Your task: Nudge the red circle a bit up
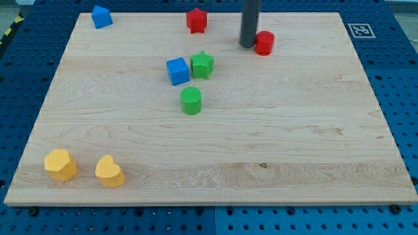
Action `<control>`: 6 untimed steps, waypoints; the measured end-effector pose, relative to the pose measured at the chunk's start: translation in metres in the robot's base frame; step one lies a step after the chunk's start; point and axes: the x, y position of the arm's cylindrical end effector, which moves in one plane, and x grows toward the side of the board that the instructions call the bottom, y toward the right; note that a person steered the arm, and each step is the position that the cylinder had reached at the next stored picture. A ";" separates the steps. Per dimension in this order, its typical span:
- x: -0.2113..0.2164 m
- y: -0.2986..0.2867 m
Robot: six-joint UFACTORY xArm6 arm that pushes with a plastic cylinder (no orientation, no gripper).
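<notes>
The red circle is a short red cylinder near the view's top, right of centre, on the wooden board. My dark rod comes down from the top edge and my tip rests on the board just left of the red circle, touching or nearly touching its left side. A red star-like block sits further left along the top.
A blue block is at the top left. A blue cube, a green star and a green cylinder cluster mid-board. Two yellow blocks lie at the bottom left. The board's top edge is close above the red circle.
</notes>
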 end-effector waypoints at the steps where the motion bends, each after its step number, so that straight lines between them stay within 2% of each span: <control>1: 0.015 0.045; 2: 0.056 0.068; 4: 0.043 0.129; 6: 0.057 0.135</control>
